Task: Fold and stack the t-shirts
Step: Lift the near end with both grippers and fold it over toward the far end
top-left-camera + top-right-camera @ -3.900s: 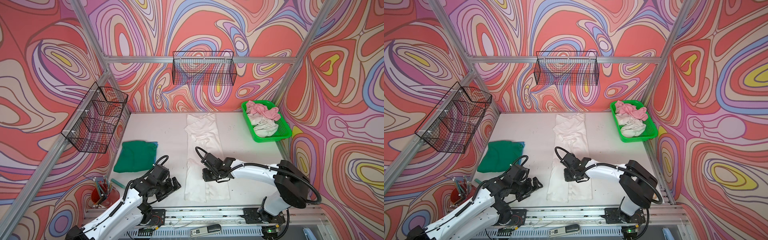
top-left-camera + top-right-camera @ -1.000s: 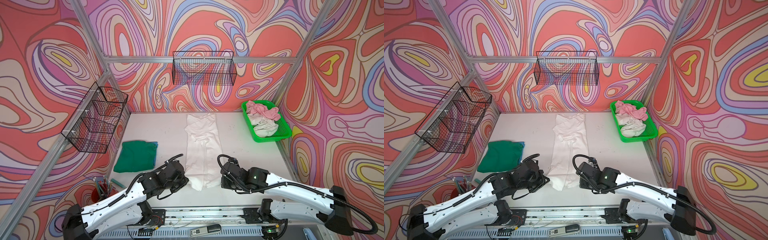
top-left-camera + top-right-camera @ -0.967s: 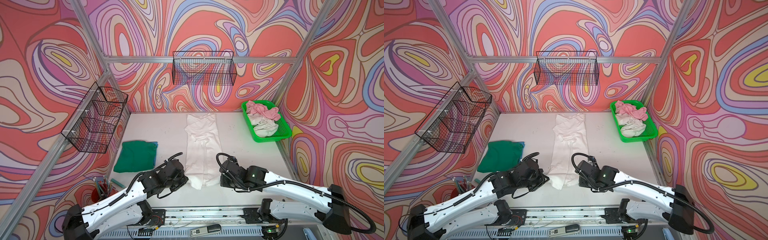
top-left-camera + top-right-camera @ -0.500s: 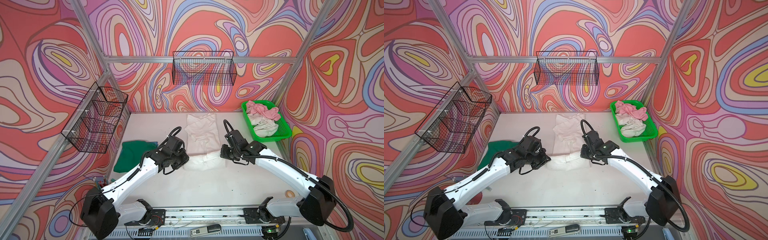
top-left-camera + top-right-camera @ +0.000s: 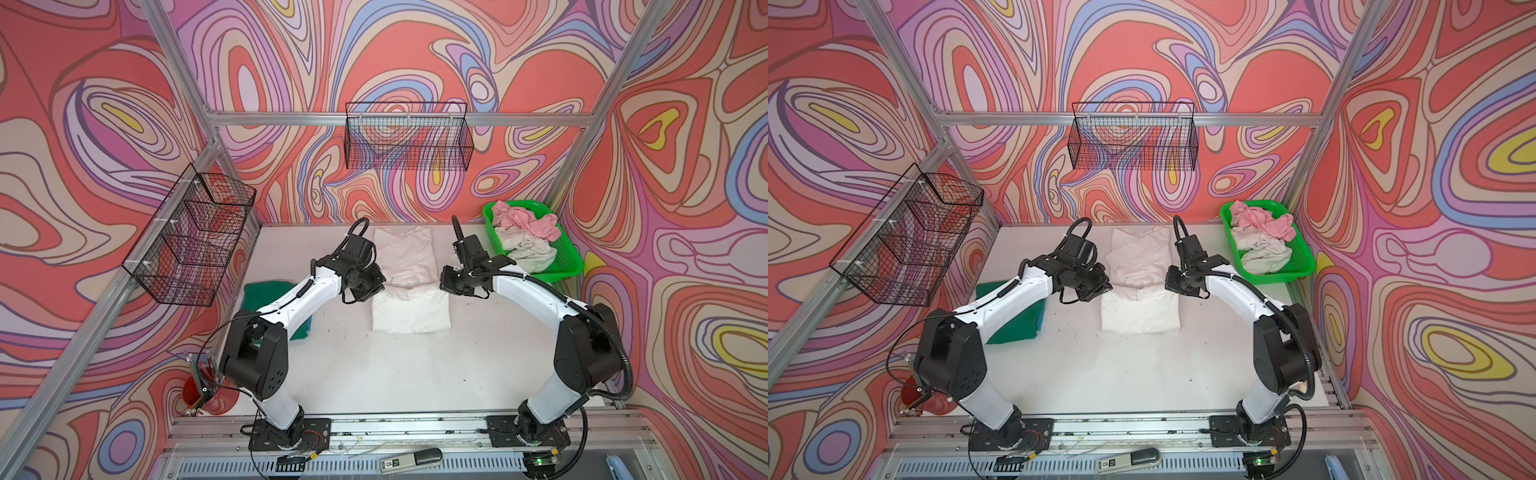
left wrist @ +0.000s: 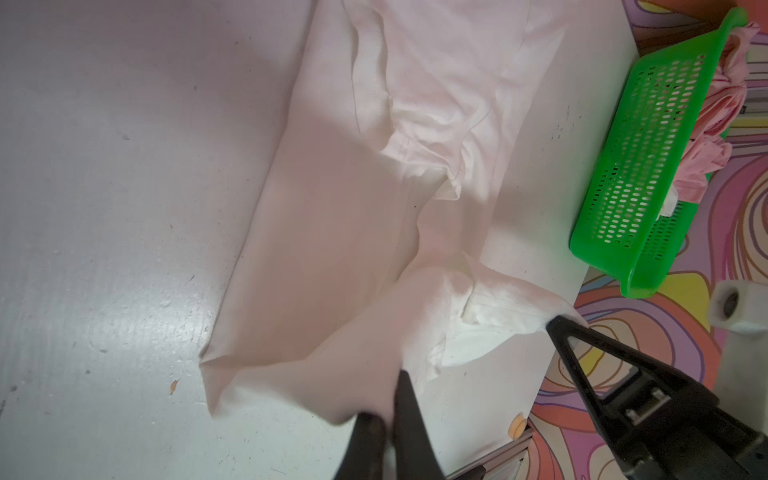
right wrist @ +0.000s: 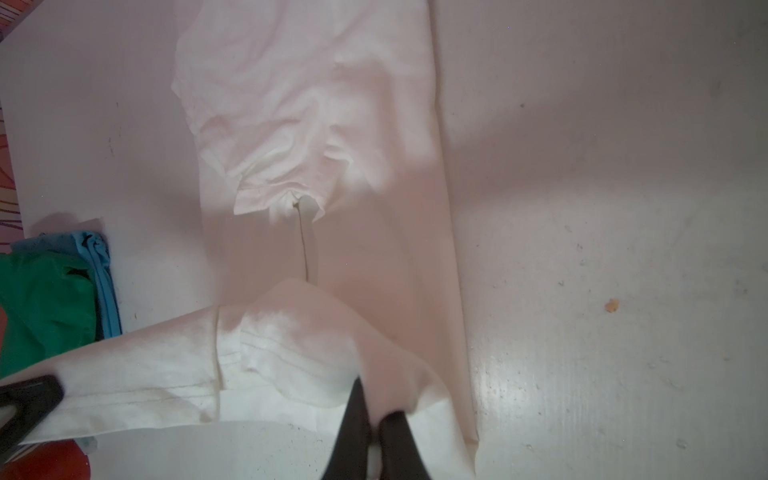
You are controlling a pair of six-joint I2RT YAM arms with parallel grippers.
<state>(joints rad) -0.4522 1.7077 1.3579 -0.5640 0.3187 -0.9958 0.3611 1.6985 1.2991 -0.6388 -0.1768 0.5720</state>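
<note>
Left wrist view: left gripper (image 6: 386, 399) clamped on one hem corner of the white t-shirt (image 6: 332, 249), right gripper (image 6: 559, 328) clamped on the opposite corner, hem lifted taut between them, apparently to double the shirt over itself. Both top views add its position: middle of the table (image 5: 415, 374), between the dark green t-shirt (image 5: 266, 291) and the basket (image 5: 561, 253) of pink and off-white t-shirts (image 5: 523, 237).

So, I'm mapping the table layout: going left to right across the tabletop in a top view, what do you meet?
Folded dark green cloth t-shirt → left gripper → large white cloth t-shirt → right gripper → bright green perforated plastic basket.
</note>
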